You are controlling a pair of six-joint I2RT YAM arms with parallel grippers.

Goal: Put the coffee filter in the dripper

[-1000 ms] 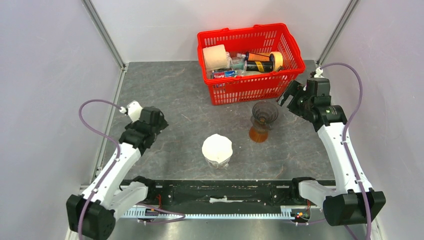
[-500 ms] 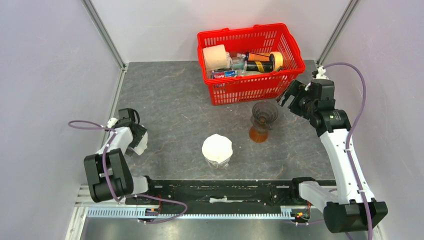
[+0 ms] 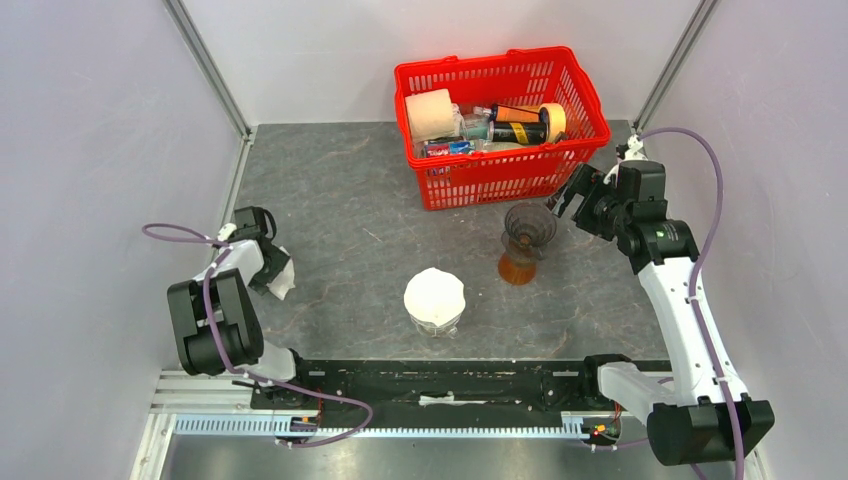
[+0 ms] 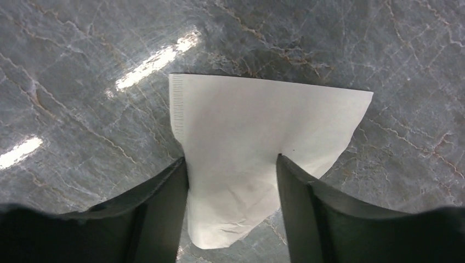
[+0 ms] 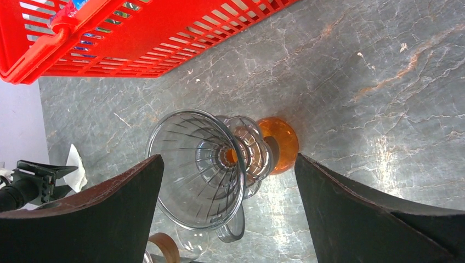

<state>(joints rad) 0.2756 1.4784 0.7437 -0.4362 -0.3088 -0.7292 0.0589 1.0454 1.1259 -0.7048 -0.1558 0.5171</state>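
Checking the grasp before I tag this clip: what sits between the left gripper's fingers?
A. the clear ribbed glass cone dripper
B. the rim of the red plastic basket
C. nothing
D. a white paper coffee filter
D: the left wrist view shows the white paper coffee filter lying on the table between the closing dark fingers of the left gripper, while the clear ribbed glass cone dripper stands empty in front of the open right gripper.
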